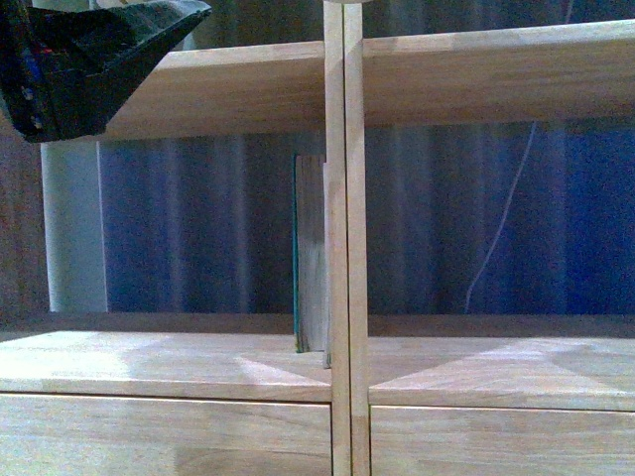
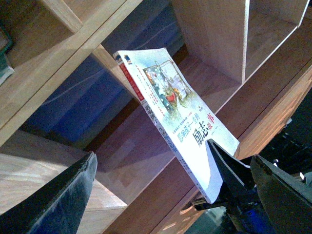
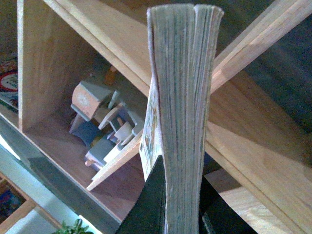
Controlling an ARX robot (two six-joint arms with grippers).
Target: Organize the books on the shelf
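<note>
A dim blue curtain in vertical folds fills the background, with a thin white cord hanging against it, a pale post beside a brown wooden panel at the left edge, and, in the right wrist view, a green plant by a brightly lit pale strip.

Shelf: pale honey wood, fine straight grain; backdrop behind shelf: deep blue, vertical stripes; teal book inside shelf: teal cover edge; thin book before shelf: white cover, multicoloured picture, red spine band; thick book before shelf: cream page edges; left gripper, right gripper: black.
</note>
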